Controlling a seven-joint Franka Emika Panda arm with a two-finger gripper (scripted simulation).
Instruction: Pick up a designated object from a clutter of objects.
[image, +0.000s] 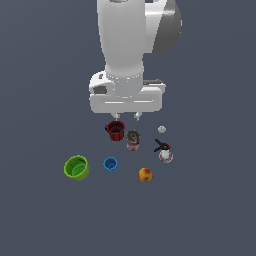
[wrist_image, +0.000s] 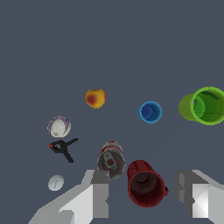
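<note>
STATUS. Task at approach stage; nothing grasped yet. The gripper (image: 126, 116) hangs above the far side of the clutter, approx. over the dark red cup (image: 115, 130) and the grey-red can (image: 132, 139). Fingers (wrist_image: 99, 192) are spread apart w/ nothing between them except the red cup seen below in the wrist view; no contact w/ any item visible.

TARGET. The lime-green cup (image: 76, 167) stands upright on the table (image: 200, 210), at the exterior view's left edge of the group, well apart from the gripper. Its opening faces up; thick rim visible all round in both views. Nearest neighbour: the blue cup (image: 110, 164), near but not touching.

REMAINING (judgement). Move the gripper across to the green cup, lower, close on rim or wall, lift. All of this is still to do.

SURROUNDINGS. The orange ball (image: 145, 175), the black clamp, the white ball-like item and the tiny pale ball (image: 162, 129) lie toward the exterior view's right, away from the target.

OBSTRUCTIONS (judgement). Red cup and can sit directly under the fingers: lateral travel at low height risks knocking them. Blue cup is the only item close to the target; one finger may clip it on descent.
</note>
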